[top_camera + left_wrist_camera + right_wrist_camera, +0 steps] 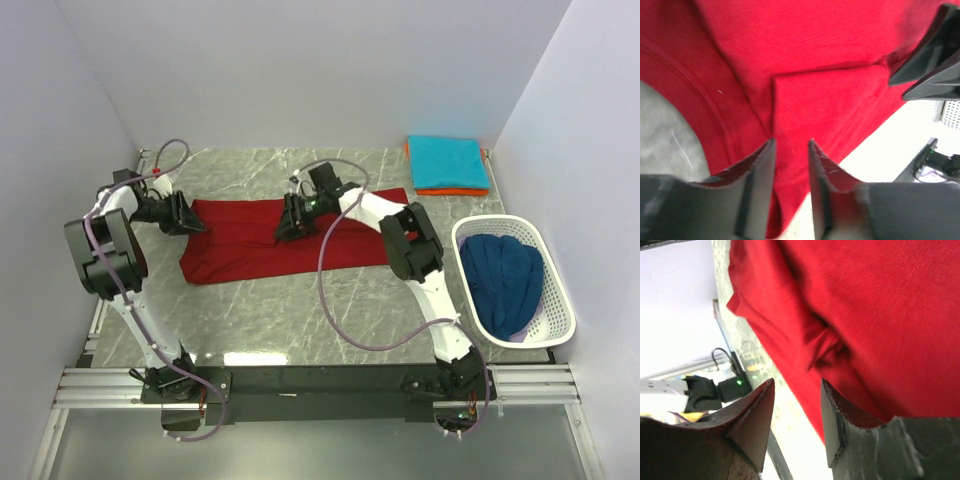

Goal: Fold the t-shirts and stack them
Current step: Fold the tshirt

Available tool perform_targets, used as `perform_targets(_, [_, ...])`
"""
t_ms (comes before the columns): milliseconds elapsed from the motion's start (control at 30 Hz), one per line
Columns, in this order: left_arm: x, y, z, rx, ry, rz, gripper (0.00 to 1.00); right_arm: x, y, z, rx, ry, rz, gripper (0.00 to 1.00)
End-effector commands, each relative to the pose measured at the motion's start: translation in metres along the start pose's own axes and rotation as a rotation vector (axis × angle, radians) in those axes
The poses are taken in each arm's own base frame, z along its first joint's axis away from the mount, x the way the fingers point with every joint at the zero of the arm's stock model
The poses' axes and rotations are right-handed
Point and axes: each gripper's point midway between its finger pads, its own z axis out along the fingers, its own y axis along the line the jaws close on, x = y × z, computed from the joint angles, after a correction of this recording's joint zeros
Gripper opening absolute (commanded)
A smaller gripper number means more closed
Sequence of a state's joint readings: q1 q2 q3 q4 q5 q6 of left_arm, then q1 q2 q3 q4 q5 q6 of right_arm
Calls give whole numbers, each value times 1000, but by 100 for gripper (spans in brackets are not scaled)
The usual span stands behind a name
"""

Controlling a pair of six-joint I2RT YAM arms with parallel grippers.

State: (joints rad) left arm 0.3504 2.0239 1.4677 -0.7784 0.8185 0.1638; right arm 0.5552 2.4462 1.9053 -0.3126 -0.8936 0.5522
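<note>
1. A grey marbled tabletop (300,310) is enclosed on three sides by plain pale walls.
2. The dark red t-shirt (250,250) is laid flat near the middle of the tabletop as a long band running left to right. In the left wrist view, a doubled-over flap with a straight edge is seen on it.
3. The left end effector (791,145) is placed at the left end of the dark red t-shirt. Its jaws are parted by a narrow gap, and red cloth is seen through that gap. Whether the fingers (760,185) touch the cloth cannot be told.
4. The right end effector (797,382) is held over the middle of the same t-shirt. Its jaws are spread apart, and pale background is seen between them while rumpled red cloth fills the view beyond.
5. The teal t-shirt (447,160) is folded and stacked on the orange t-shirt (450,191) at the far right corner. Only a thin orange edge is exposed beneath it.
6. The navy blue t-shirt (505,275) is bundled inside the white mesh basket (556,318) at the right side of the tabletop, well apart from the red one.
</note>
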Motion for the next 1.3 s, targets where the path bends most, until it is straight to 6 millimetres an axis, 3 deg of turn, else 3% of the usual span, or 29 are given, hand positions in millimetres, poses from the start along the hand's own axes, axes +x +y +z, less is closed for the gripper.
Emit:
perform_targets(0, [-26,-40,-32,-28,-131,185,33,-23,49,-68,15,-86,-208,49])
perform_targets(67, [-11,-49,-21,-54,-97,213,30,-22,46,-85,84,-98,-253,48])
perform_targets(100, [-13,-56,-23,-74,-116,241,28,-13,34,-94,140,-62,-276,47])
perform_targets(133, [-1,-59,-11,-93,-87,245,24,-16,27,-105,182,-65,-287,44])
perform_targets(200, [3,-53,-6,-199,-80,247,16,-12,-3,-126,327,-37,-303,41])
perform_targets(233, [13,-57,3,-209,-46,253,15,-18,-14,-141,381,-50,-298,41])
perform_targets(300, [24,-59,12,-200,-3,230,11,-10,-40,-160,478,3,-264,39])
perform_targets(333, [31,-59,19,-212,20,219,2,-13,-46,-169,503,-1,-255,38])
perform_targets(500, [59,-34,40,-370,114,119,1,-10,-99,-212,715,34,-231,37])
perform_targets(633, [73,-15,47,-460,156,75,1,-14,-130,-227,801,57,-223,34])
perform_targets(733, [79,-1,52,-507,175,51,0,-6,-158,-225,837,131,-186,33])
perform_targets(833, [75,13,53,-558,179,51,0,8,-171,-221,838,180,-166,33])
perform_targets(900, [71,25,54,-593,184,55,0,20,-173,-217,816,208,-142,31])
perform_targets(1000, [48,47,56,-634,166,65,0,33,-164,-207,754,225,-126,29])
perform_targets(1033, [21,51,52,-644,120,75,0,47,-158,-200,730,258,-119,28])
perform_targets(1067, [8,55,54,-650,112,99,0,56,-149,-190,673,274,-123,27])
perform_targets(1100, [5,71,65,-677,137,90,0,79,-144,-180,634,327,-106,26])
perform_targets(1133, [-35,65,64,-669,77,157,0,87,-128,-175,597,338,-126,24])
perform_targets(1167, [-52,63,68,-654,62,188,0,104,-107,-153,538,390,-176,24])
perform_targets(1200, [-86,56,76,-634,4,228,0,130,-88,-139,435,437,-166,24])
perform_targets(1267, [-115,41,80,-589,-33,284,1,156,-34,-122,281,485,-251,25])
